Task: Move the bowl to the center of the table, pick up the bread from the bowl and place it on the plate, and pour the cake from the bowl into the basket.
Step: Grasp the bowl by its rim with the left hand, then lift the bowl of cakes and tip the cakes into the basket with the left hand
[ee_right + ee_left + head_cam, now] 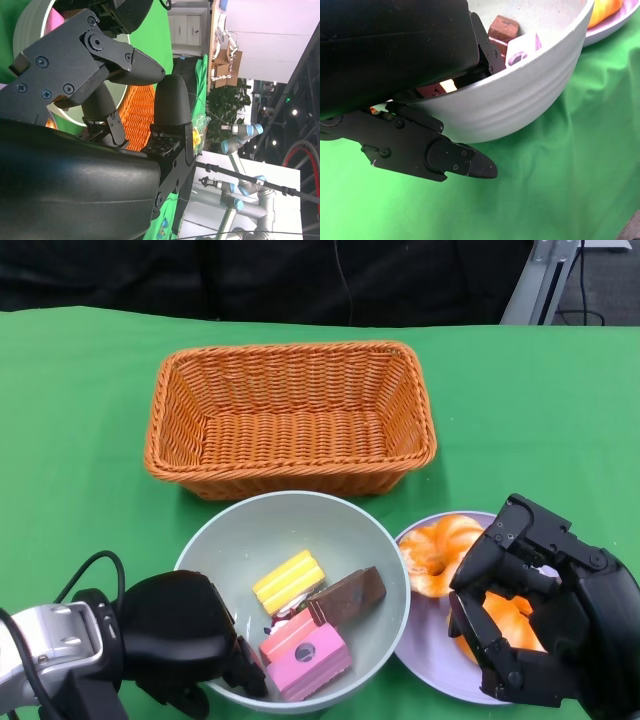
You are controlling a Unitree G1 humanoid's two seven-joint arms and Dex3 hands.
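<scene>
The grey-green bowl (300, 502) sits near the table's front, just before the basket. It holds a yellow cake (288, 580), a brown cake (345, 597) and a pink cake (305, 650). My left hand (185, 630) is open around the bowl's near-left rim; the left wrist view shows one finger (455, 160) under the bowl wall (520, 95) and others inside. The orange-and-white bread (435, 555) lies on the lilac plate (425, 650), right of the bowl. My right hand (545, 615) hovers over the bread's near part, its fingers (172, 100) spread apart, gripping nothing.
The woven orange basket (290, 352) stands empty behind the bowl, almost touching it. Green cloth covers the table. The plate's rim nearly meets the bowl's right side. Dark background lies past the far table edge.
</scene>
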